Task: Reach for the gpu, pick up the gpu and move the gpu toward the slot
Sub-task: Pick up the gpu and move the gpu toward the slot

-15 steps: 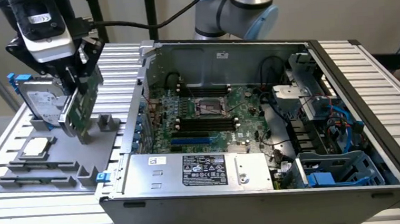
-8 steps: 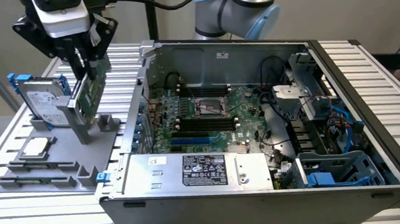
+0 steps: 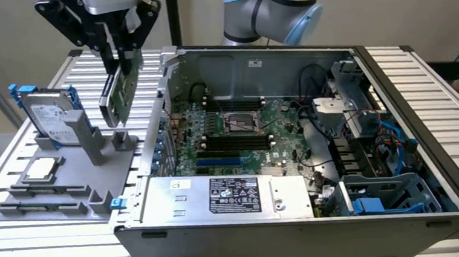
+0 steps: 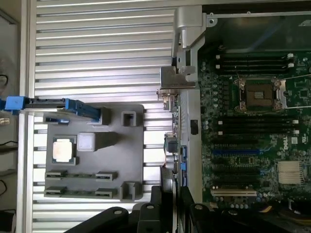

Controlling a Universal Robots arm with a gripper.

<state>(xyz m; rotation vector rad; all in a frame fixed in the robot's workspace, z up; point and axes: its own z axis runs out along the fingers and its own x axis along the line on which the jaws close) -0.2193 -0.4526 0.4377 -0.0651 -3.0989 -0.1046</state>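
One gpu (image 3: 122, 90) hangs in your gripper (image 3: 120, 51), clenched between the fingers at its upper end and lifted clear of the grey holder tray (image 3: 71, 176). You've got it hovering just beside the open computer case (image 3: 301, 232), at the side wall on the exterior view's left (card tilted, seen nearly edge-on). Your wrist view looks straight down past the fingers (image 4: 167, 206) onto the motherboard (image 4: 252, 121), while the exterior view gives you the hard drive (image 3: 51, 117) standing upright in the tray.

Green gpu (image 3: 122, 90) in black tool (image 3: 119, 48); grey tray (image 3: 63, 176); blue-railed hard drive (image 3: 48, 114).
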